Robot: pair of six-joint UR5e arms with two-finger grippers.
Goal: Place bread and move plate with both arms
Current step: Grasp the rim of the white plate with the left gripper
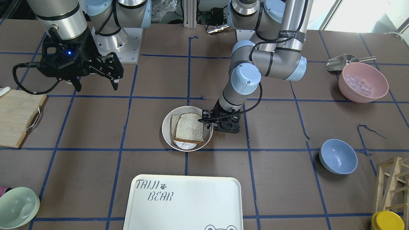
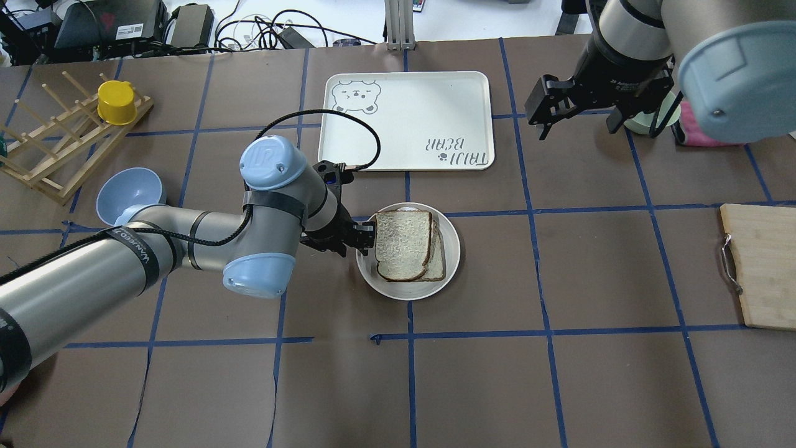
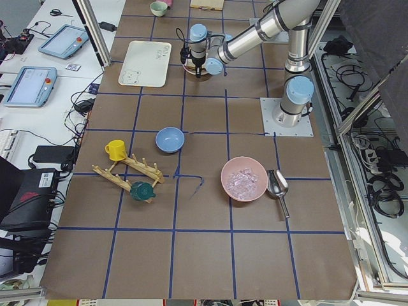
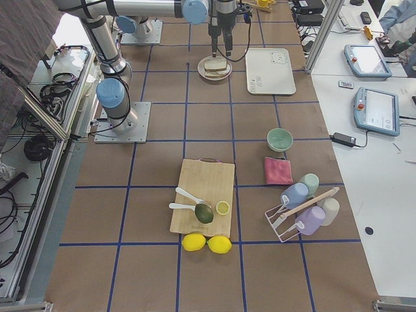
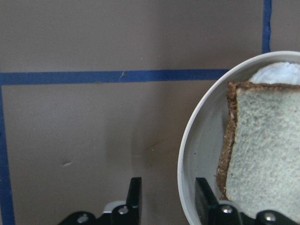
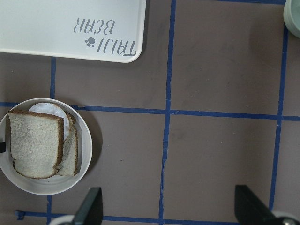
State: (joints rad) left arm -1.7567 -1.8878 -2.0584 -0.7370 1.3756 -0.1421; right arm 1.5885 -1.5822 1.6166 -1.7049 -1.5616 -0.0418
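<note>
The dark-crusted bread [image 1: 190,127] [image 2: 403,242] lies on a paler slice and a white round piece in the cream plate [image 1: 166,131] [image 2: 451,261] at mid table. My left gripper [image 1: 205,123] [image 2: 365,239] is low at the plate's edge on the robot's left. In the left wrist view [image 5: 168,197] its jaws are open and straddle the plate's rim [image 5: 197,140], one finger outside and one inside beside the bread [image 5: 267,154]. My right gripper [image 1: 96,83] [image 2: 575,121] hangs high, wide open and empty. Its camera sees the plate [image 6: 84,154] and bread [image 6: 35,143].
The "TAIJI BEAR" tray [image 1: 191,204] [image 2: 404,118] lies past the plate. A blue bowl [image 1: 338,156], a pink bowl [image 1: 363,82], a scoop [image 1: 340,62] and a wooden rack [image 2: 56,143] are on the robot's left. A cutting board [image 1: 17,116] and a green bowl [image 1: 17,207] are on its right.
</note>
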